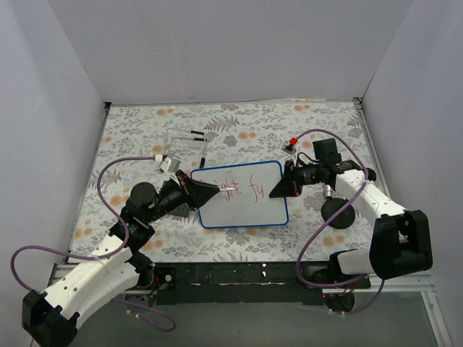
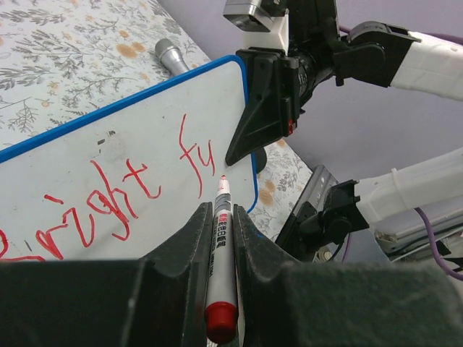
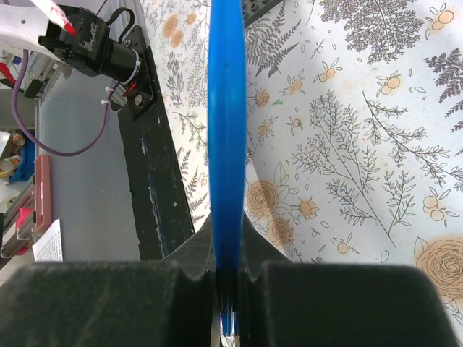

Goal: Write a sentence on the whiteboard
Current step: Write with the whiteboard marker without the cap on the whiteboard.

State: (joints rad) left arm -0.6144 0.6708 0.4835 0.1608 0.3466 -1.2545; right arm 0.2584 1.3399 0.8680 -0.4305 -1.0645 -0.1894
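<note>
Item 1: left end effector [image 2: 221,211] clamped on marker [image 2: 221,246], barrel lying along the fingers, tip fwd, so strokes stay visible to the wrist cam. Tip sits just left of "fu"; contact w/ board [image 1: 246,206] not confirmable.
Item 2: right end effector [image 3: 228,249] clamped on board's right rim, seen edge-on btwn fingers. Judged a brace vs. sliding under pen pressure.
Item 3: board held up above mid-surface [image 1: 145,130], btwn both arms. The sentence [image 2: 116,199] reads "Bright fu", so incomplete.
Risk: smearing fresh ink.
</note>
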